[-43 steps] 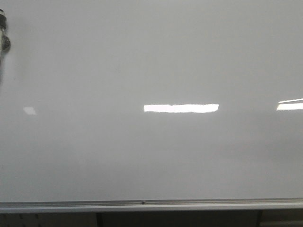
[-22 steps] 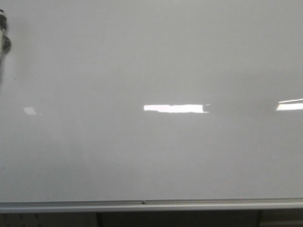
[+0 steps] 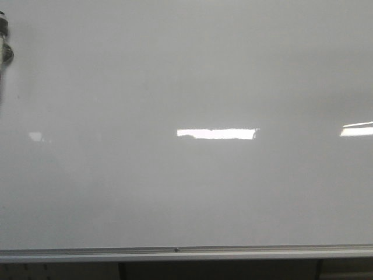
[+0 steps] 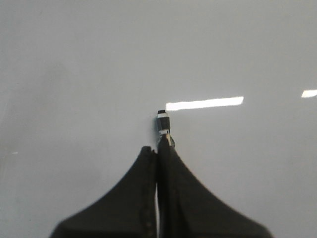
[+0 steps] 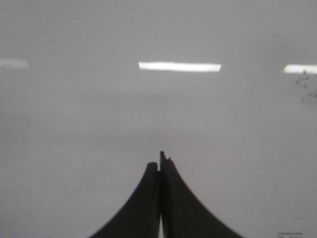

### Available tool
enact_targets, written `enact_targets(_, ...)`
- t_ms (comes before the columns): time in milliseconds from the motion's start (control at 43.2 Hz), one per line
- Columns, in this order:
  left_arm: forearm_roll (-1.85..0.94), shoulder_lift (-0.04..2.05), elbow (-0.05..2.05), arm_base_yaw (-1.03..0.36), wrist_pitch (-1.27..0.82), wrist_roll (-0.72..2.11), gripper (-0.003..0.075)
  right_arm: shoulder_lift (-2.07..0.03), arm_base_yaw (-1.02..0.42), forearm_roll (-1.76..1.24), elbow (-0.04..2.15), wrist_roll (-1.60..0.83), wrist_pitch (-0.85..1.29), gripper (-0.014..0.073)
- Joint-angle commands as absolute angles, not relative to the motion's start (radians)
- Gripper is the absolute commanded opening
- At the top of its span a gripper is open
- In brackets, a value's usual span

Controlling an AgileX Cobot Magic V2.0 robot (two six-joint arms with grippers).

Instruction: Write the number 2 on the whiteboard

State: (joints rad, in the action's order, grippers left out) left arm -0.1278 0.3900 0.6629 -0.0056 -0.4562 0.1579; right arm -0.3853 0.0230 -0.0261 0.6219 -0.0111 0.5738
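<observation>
Blank whiteboard (image 3: 186, 70); left fingers (image 4: 148, 168) shut in front of a marker (image 4: 163, 126), right fingers (image 5: 171, 178) clenched.

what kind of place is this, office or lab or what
Probably an office, classroom or lab, though little of the room shows. A large glossy whiteboard with an aluminium bottom rail fills the front view, and long rectangular reflections on it suggest ceiling strip lights.

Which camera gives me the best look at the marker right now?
The left wrist view: the marker is on the whiteboard, just beyond the tips of the shut left gripper. The front and right wrist views show no marker.
</observation>
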Motion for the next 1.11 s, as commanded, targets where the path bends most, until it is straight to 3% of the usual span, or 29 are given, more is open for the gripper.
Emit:
enact_targets(0, -0.138, 0.43, 0.696, -0.014, -0.393, 0.15, -0.002, -0.453, 0.03, -0.025, 0.657, -0.016, 0.533, -0.0069)
enact_targets(509, -0.161, 0.527, 0.687, -0.014, -0.503, 0.15, -0.0014, -0.623, 0.03, -0.025, 0.655, -0.016, 0.552, -0.0051)
enact_targets(625, -0.161, 0.552, 0.687, -0.014, -0.523, 0.15, 0.0094, -0.632, 0.03, -0.024, 0.655, -0.016, 0.554, 0.0108)
enact_targets(764, -0.161, 0.581, 0.687, -0.014, -0.523, 0.15, 0.0393, -0.632, 0.03, -0.024, 0.655, -0.022, 0.554, 0.0472)
enact_targets(834, -0.161, 0.597, 0.687, -0.014, -0.523, 0.15, 0.051, -0.632, 0.03, -0.024, 0.655, -0.022, 0.557, 0.0582)
enact_targets(903, -0.161, 0.616, 0.687, -0.014, -0.524, 0.15, 0.0547, -0.632, 0.03, -0.024, 0.655, -0.022, 0.558, 0.063)
enact_targets(1088, -0.161, 0.702, 0.701, -0.014, -0.528, 0.15, 0.0547, -0.632, 0.03, -0.024, 0.655, -0.022, 0.558, 0.0633)
